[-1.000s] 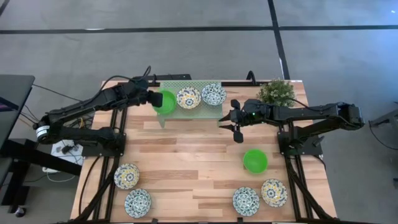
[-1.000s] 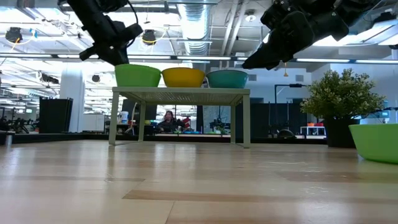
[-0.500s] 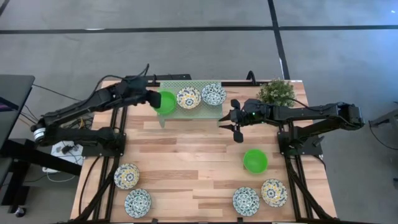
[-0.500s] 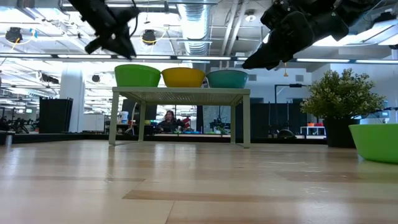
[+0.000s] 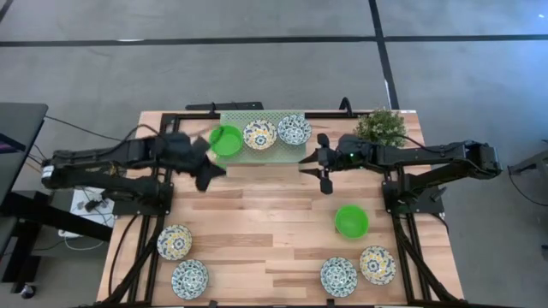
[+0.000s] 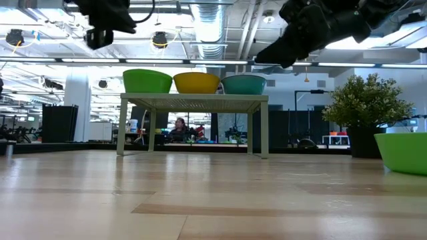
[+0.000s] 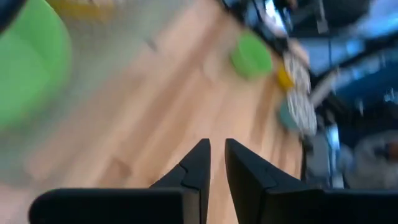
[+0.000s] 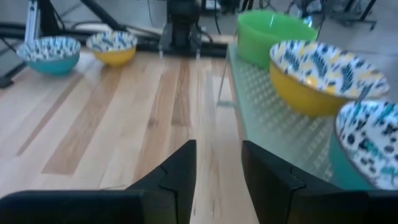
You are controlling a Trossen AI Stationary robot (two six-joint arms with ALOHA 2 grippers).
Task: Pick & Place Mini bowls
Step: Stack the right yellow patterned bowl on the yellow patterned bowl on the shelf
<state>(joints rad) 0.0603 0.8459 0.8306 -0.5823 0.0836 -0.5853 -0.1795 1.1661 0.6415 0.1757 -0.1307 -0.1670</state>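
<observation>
Eight mini bowls show, all upright with the open side up. On the pale green rack three stand in one row: a plain green bowl, a yellow-blue floral bowl in the middle and a blue floral bowl. Well apart from the rack, another green bowl stands alone on the table. Beyond it (near the table's edge farthest from the rack) stand two pairs: a yellow-patterned bowl with a blue-patterned bowl, and a second blue-patterned bowl with a second yellow-patterned bowl.
</observation>
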